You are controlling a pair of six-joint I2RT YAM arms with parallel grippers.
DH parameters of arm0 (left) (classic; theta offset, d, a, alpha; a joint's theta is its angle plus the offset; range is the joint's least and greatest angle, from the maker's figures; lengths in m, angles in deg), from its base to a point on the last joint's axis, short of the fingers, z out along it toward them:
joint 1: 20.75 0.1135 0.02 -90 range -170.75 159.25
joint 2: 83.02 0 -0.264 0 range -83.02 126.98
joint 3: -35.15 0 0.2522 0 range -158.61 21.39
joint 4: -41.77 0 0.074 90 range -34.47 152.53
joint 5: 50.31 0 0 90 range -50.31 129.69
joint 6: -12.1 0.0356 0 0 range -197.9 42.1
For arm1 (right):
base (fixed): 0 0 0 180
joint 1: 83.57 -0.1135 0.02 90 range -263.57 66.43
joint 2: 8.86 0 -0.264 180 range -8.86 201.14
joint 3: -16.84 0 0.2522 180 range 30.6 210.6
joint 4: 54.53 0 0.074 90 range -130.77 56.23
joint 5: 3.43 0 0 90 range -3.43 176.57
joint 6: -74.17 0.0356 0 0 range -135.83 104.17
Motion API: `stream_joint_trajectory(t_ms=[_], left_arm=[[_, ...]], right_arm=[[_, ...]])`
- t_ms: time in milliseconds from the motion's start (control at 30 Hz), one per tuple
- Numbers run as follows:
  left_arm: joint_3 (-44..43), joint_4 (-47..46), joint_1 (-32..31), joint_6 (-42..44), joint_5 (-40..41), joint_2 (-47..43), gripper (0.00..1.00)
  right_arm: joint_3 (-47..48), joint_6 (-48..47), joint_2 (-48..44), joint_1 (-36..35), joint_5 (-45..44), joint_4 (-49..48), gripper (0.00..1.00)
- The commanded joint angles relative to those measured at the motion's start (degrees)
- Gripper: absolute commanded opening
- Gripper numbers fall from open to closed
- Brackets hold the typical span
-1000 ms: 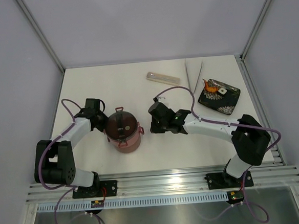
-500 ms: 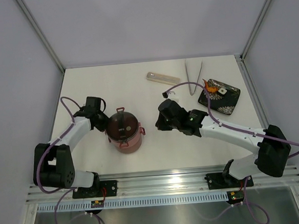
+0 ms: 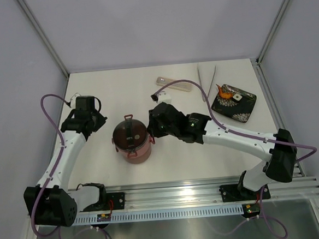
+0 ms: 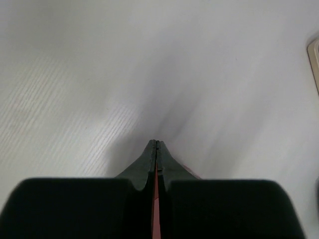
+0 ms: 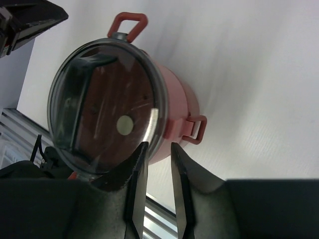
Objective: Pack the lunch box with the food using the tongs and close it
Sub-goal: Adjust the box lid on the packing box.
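On the table (image 3: 119, 89) in the overhead view, the lunch box (image 3: 132, 140) is seen stacked and shut under its top lid, just to the left of the right gripper (image 3: 156, 128), which is held high beside it, probably so that a latch or the lid can be reached. The left gripper (image 3: 91, 116) is being raised apart on the box's far side. Behind the right gripper, the tongs (image 3: 207, 80) are laid flat and unheld, with a pale cutlery case (image 3: 173, 83) beside them; further right, a black patterned tray (image 3: 246, 108) is loaded with the food (image 3: 225, 92), orange pieces and a small white one. With the food outside a closed box, opening is judged the step in hand. In the left wrist view, the left gripper (image 4: 157, 147) is pressed shut over bare table; a red sliver in the seam cannot be identified, and the case's edge (image 4: 315, 64) is cut off at the right. In the right wrist view, the right gripper (image 5: 154, 154) is parted narrowly with nothing between the fingers, directly in front of the lunch box (image 5: 124, 109); only a reflective lid is shown, so its contents cannot be told.
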Motion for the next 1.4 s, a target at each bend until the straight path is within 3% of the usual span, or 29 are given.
stream_joint_trajectory(t_ms=[0,400,733,1100,1367], left_arm=[[-2.9,1.8,-0.6,5.2,1.7,-2.8,0.0],[-1.9,4.7,-1.7,11.1,-4.2,-6.6,0.0],[1.0,3.9,-4.1,10.5,-6.5,-5.7,0.0],[3.1,0.4,-7.5,6.3,-9.1,-4.9,0.0],[2.6,-2.0,-12.6,2.9,-8.6,-2.2,0.0]], right_arm=[[4.2,-3.4,0.8,-2.4,-3.1,0.9,0.32],[15.5,-8.5,8.9,-7.7,-4.0,5.6,0.5],[20.5,-9.4,13.0,-8.8,-4.1,8.1,0.64],[19.8,-9.2,13.3,-8.4,-9.0,10.2,0.62],[11.4,-8.0,7.1,-3.4,-7.4,7.5,0.58]])
